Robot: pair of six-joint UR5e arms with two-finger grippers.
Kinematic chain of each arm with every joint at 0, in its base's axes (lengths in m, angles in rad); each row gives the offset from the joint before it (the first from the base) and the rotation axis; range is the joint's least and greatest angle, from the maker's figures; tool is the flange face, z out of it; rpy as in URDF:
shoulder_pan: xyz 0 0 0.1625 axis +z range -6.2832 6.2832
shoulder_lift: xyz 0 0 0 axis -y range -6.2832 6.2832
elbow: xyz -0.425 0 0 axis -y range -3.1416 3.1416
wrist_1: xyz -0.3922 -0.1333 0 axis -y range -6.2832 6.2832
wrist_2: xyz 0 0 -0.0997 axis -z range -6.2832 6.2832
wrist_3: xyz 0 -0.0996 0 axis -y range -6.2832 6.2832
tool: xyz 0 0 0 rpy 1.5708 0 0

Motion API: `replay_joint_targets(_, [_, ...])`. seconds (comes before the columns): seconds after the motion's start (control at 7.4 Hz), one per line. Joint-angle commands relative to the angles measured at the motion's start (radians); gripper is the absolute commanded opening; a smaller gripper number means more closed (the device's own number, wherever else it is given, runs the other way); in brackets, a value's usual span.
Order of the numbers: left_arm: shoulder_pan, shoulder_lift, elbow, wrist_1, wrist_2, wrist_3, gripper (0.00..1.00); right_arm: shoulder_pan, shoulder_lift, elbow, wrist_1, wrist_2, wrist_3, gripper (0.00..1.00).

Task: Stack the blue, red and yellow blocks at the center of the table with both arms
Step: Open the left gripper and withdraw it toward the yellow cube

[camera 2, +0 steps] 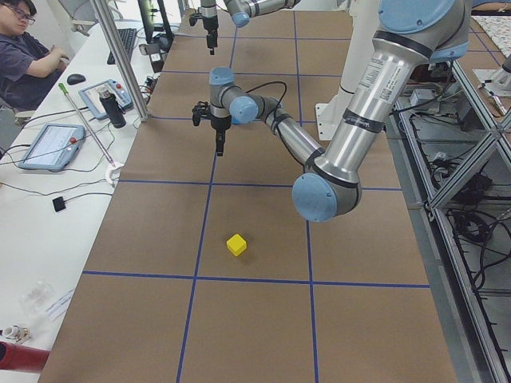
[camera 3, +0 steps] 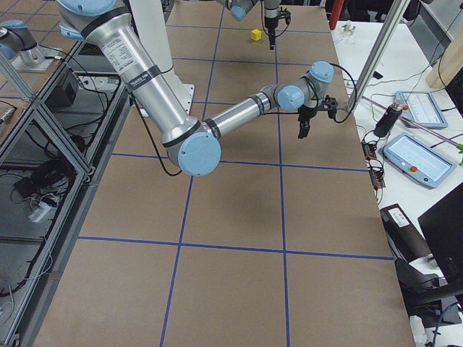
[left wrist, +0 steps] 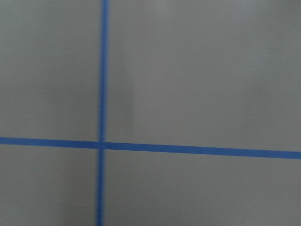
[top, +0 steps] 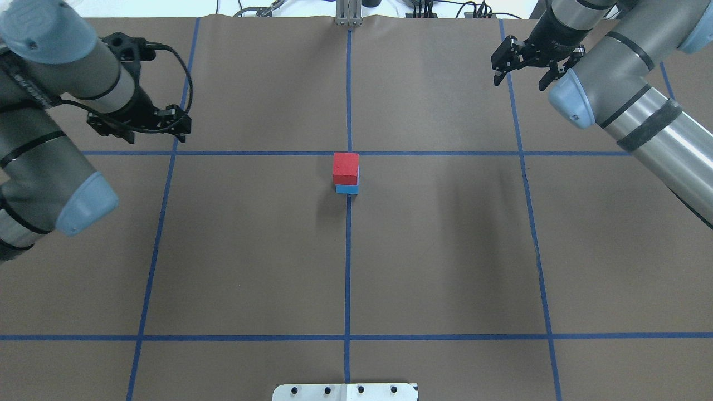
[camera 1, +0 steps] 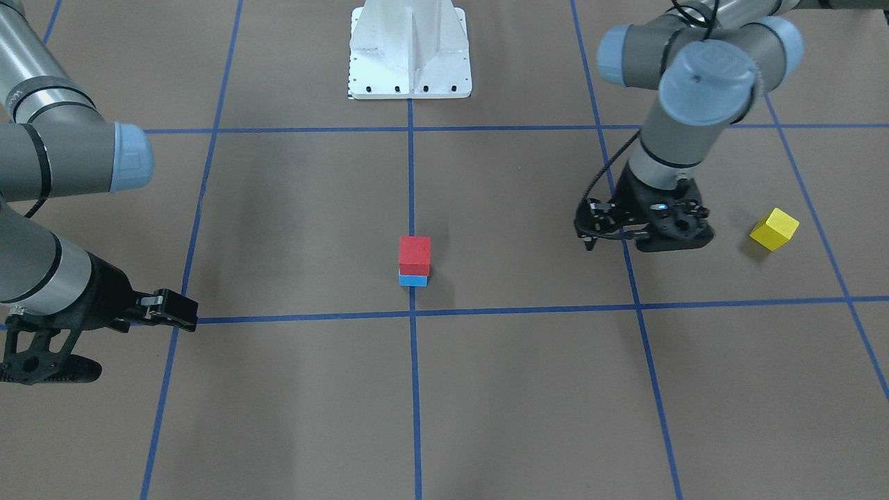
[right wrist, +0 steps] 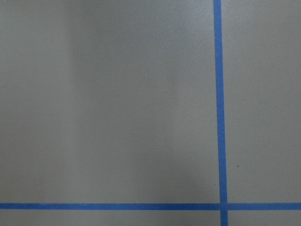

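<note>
Only a thin strip of the blue block [camera 1: 412, 280] shows beneath the red block [camera 1: 414, 255]. In the overhead view the left arm [top: 50, 133] hides the yellow block [camera 1: 774, 228]. The left wrist view is blurred. Finger spacing on the left gripper [top: 139, 121] and right gripper [top: 521, 68] is wide.

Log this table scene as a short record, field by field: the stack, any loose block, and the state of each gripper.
Stack: red block on top of blue block, just beside the centre crossing
Loose: yellow block, alone, on the left arm's side, untouched
Left gripper: open, empty, the nearer one to the yellow block
Right gripper: open, empty, away from all blocks
Left to do: yellow block not yet stacked
</note>
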Motion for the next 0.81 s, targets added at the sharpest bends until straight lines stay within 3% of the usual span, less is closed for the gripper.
replay_joint_targets(0.0, [-0.077, 0.121, -0.017, -0.046, -0.005, 0.297, 1.00, 0.000, 0.000, 0.017, -0.001, 0.000, 0.002, 0.99])
replay_joint_targets(0.41, [-0.156, 0.227, -0.006, -0.048, -0.048, 0.753, 1.00, 0.000, -0.003, 0.022, -0.001, -0.002, 0.002, 0.99])
replay_joint_targets(0.68, [-0.193, 0.320, 0.006, -0.130, -0.119, 0.837, 1.00, -0.001, -0.001, 0.020, -0.001, -0.002, 0.002, 0.99])
